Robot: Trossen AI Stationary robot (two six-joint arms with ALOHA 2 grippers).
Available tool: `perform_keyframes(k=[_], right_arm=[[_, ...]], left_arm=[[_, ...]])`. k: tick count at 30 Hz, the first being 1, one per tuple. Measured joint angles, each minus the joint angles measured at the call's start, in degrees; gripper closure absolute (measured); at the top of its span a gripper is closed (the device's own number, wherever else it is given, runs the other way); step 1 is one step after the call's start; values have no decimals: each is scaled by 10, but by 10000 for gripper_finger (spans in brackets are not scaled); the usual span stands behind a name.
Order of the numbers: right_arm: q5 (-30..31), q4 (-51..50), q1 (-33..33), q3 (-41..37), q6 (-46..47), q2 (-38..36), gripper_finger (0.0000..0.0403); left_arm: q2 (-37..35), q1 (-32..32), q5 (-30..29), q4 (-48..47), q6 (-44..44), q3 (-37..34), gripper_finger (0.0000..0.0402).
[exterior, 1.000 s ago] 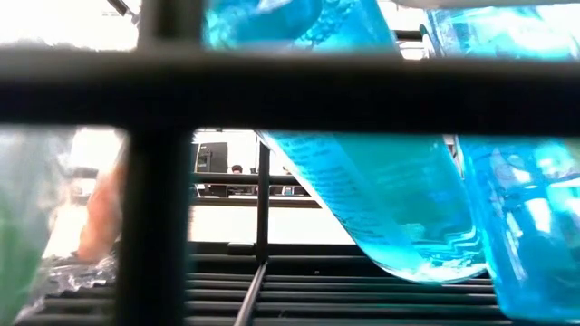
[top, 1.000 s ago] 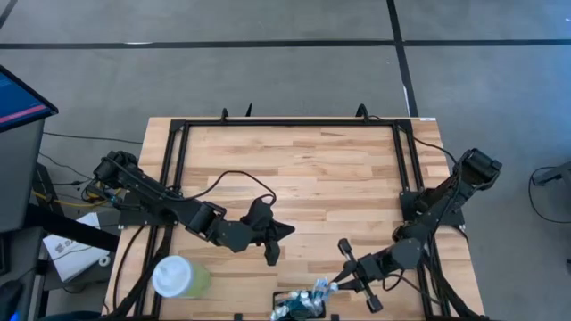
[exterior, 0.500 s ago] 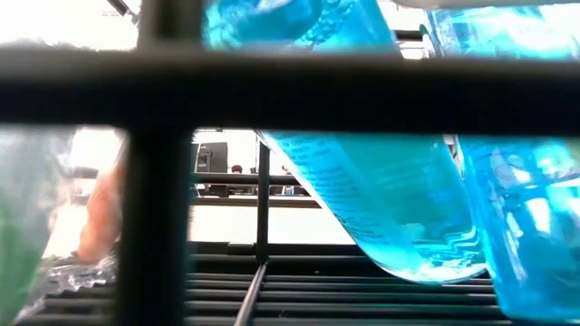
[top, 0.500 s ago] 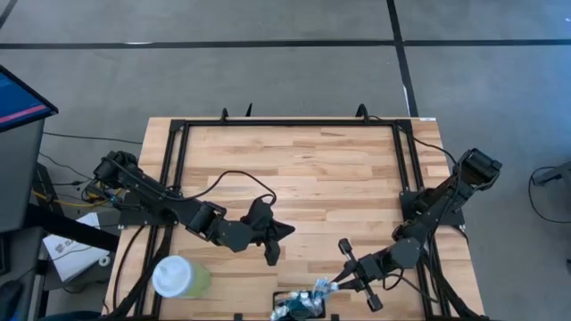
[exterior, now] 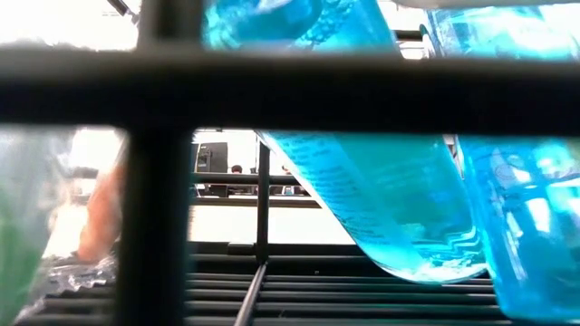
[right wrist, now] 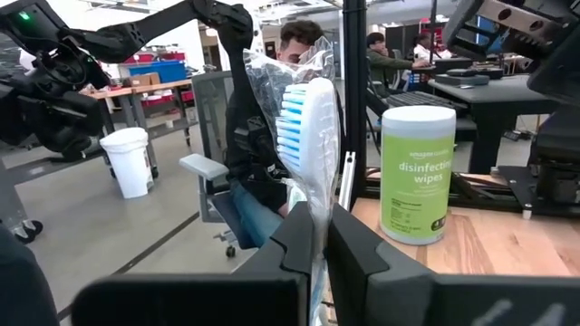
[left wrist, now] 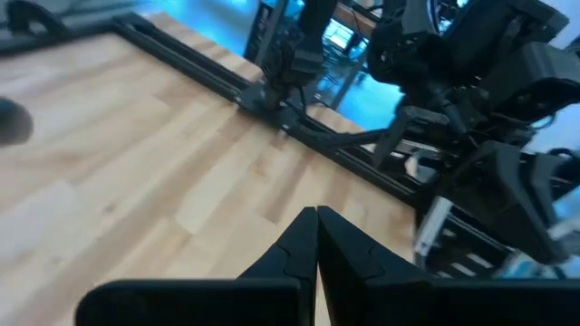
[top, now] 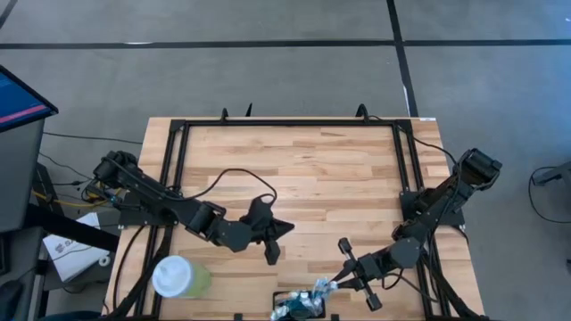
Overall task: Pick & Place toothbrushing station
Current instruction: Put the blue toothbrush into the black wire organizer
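The black holder (top: pixel 284 312) sits at the table's near edge with teal tubes (top: pixel 299 306) in it. In the low view the tubes (exterior: pixel 381 199) fill the picture behind dark bars. My right gripper (top: pixel 332 286) hovers just right of the holder, shut on a white toothbrush with blue bristles (right wrist: pixel 304 127) in a clear wrapper. My left gripper (top: pixel 273 252) hangs shut over the table's middle with nothing in it; its fingers meet in the left wrist view (left wrist: pixel 315 237). My right gripper pinches the wrapped toothbrush's handle (right wrist: pixel 318 215), below the head, between its two fingers. The fingers lie level and come from the table's right, across the brush. The head stands up above the fingers; the lower end is hidden by the fingers.
A pale green wipes canister with a white lid (top: pixel 177 277) stands at the near left. A black frame (top: pixel 290 123) runs around the table's edges. People sit in the room beyond.
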Motion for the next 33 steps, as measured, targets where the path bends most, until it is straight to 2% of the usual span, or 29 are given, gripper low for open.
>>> perform_keyframes(k=[5, 8, 12, 17, 24, 33], right_arm=[[-3, 0, 0, 0, 19, 0, 395], [-15, -1, 0, 0, 34, 0, 395], [-22, -1, 0, 0, 41, 0, 395], [-28, -1, -4, 0, 42, 0, 395], [-1, -1, -13, 0, 15, 2, 397], [-2, 97, -13, 13, 24, 90, 397]], left_arm=[[-20, 20, -14, -32, 9, 0, 401], [-35, 41, -14, -89, -15, 0, 401], [-50, 61, 33, -136, -9, 0, 401], [-50, 52, 43, -141, 28, 0, 401], [-50, 29, 3, -140, 27, 0, 401], [-50, 18, 0, -136, 13, 0, 401]])
